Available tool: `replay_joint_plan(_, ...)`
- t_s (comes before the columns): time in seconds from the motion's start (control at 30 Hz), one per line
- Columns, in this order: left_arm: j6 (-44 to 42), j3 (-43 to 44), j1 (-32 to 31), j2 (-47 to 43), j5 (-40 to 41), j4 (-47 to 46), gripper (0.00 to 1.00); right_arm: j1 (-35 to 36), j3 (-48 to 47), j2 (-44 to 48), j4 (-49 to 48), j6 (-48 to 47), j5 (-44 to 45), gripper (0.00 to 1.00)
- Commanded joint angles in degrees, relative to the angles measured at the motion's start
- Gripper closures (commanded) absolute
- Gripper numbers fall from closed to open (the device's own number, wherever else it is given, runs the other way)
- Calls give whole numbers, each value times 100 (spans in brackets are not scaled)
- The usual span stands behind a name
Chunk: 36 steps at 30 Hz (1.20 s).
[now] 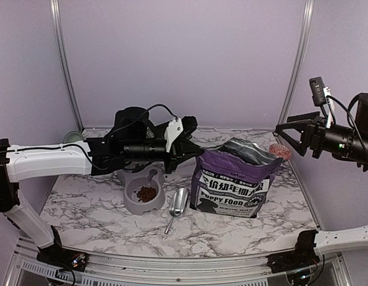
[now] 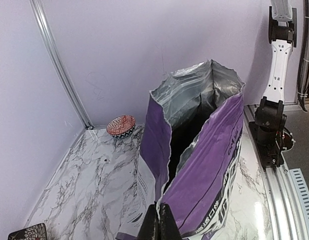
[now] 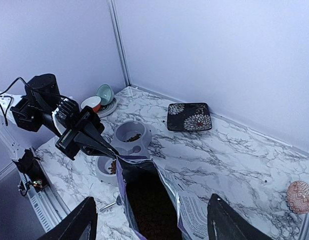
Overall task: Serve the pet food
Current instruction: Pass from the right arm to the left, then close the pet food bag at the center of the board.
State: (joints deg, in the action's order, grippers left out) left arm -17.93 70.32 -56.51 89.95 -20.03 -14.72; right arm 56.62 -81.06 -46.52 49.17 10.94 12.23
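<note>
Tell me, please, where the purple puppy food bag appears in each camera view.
Top external: the bag stands upright, right of centre on the table.
Left wrist: the bag fills the centre, its open top upward.
Right wrist: the bag is at bottom centre, seen from above, looking into its mouth.
Shared landmark: the small red patterned bowl, just beyond the bag.

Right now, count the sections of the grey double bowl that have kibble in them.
2. The near section holds a heap of kibble. The far section holds less; it shows from the right wrist but is covered by the left arm from above.
</note>
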Motion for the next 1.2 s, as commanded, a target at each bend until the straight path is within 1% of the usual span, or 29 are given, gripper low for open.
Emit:
replay_joint_plan(0.0, -4, 273, 122, -563, -70, -457, 100, 20, 281, 216, -176, -316, -547, 28)
replay_joint_plan(0.13, -8, 346, 127, -575, -154, -259, 100, 16, 444, 113, -163, -537, -1176, 29)
replay_joint_plan(0.2, -46, 363, 159, -596, -127, -136, 100, 16, 521, 45, -166, -691, -1265, 30)
replay_joint_plan(0.3, -4, 297, 292, -697, -157, -93, 100, 16, 767, 73, -207, -911, -1152, 31)
replay_joint_plan(0.43, -14, 81, 399, -838, -173, -92, 100, 16, 1162, 347, -302, -989, -872, 33)
replay_joint_plan(0.67, -135, -212, 443, -1073, -221, -92, 100, 12, 1412, 944, -261, -968, -415, 33)
replay_joint_plan(0.9, -269, -259, 520, -1135, -316, -92, 100, 16, 1837, 781, -357, -1080, -855, 36)
replay_joint_plan(1.17, -447, -433, 518, -1250, -428, -93, 100, 12, 2215, 676, -803, -1297, -534, 38)
